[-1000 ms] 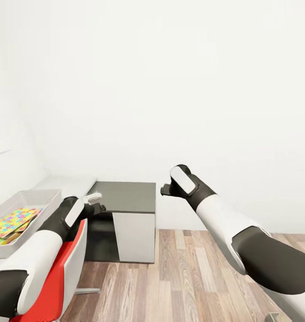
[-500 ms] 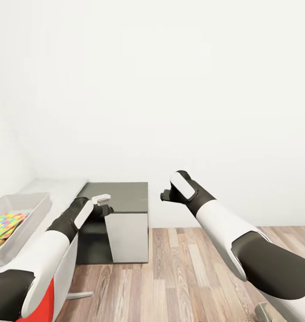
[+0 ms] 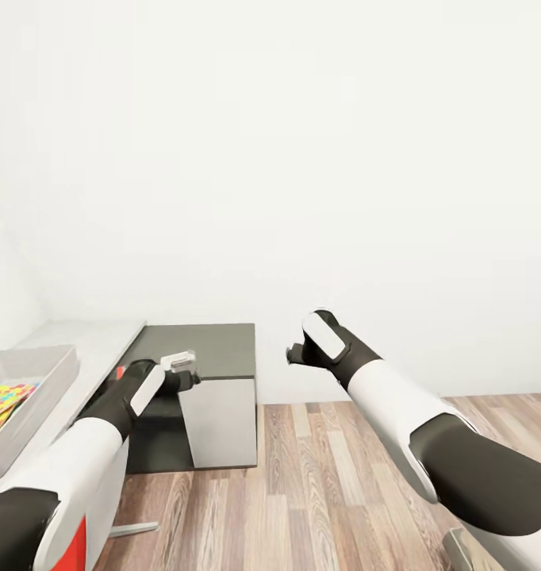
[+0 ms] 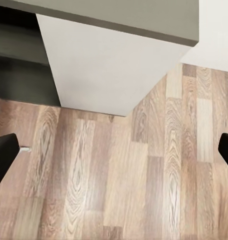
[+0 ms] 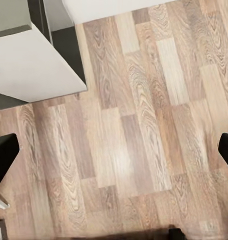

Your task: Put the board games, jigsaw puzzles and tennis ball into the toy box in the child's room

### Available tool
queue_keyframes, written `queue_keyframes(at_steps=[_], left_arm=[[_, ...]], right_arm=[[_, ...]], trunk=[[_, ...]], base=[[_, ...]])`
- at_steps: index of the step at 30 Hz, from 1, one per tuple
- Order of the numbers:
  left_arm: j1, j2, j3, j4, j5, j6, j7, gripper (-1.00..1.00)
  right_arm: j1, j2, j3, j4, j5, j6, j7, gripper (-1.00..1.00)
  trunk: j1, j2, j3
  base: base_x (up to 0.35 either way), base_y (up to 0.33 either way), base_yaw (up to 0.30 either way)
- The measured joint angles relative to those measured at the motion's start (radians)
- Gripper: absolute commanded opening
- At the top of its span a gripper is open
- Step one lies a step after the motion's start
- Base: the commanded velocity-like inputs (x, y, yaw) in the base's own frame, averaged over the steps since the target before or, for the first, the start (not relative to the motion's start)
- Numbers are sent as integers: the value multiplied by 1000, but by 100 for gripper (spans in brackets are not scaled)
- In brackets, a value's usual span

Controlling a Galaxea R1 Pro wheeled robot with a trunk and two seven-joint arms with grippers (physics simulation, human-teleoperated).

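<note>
- Multicolour jigsaw puzzle [image 3: 2, 396] lies in the grey toy box [image 3: 48, 388], lower left of the frame; probably light, stiff cardboard, best gripped by an edge.
- Left gripper [image 3: 187, 373], centre-left: spread, empty.
- Right gripper [image 3: 293, 354], centre: spread, empty.

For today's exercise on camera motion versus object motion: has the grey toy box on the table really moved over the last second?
No. The toy box slides left in the head view, but the table and the dark lower section slide with it, so the camera turned.
</note>
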Motion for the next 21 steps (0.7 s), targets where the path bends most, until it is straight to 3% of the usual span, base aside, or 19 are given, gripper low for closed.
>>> queue_keyframes(at_steps=[5,10,12,13,17,21], left_arm=[[43,-3,-1,25,2,-58,7,100],[66,-7,-5,145,0,-137,9,100],[72,-27,-30,269,0,-239,10,100],[73,-49,-58,332,1,-294,10,100],[79,-84,-122,399,0,-358,11,100],[117,-98,-148,418,-1,-390,12,100]], right_arm=[[54,0,11,35,4,-38,0,100],[141,0,65,46,45,-122,0,100],[226,0,105,51,97,-210,40,100],[274,0,117,60,133,-260,97,100],[358,0,126,111,220,-361,225,100],[398,0,129,197,280,-469,297,100]], trunk=[[0,0,0],[0,0,0],[0,0,0],[0,0,0],[0,0,0],[0,0,0]], base=[[-14,9,-1],[-3,2,0],[0,0,0],[0,0,0],[0,0,0],[0,0,0]])
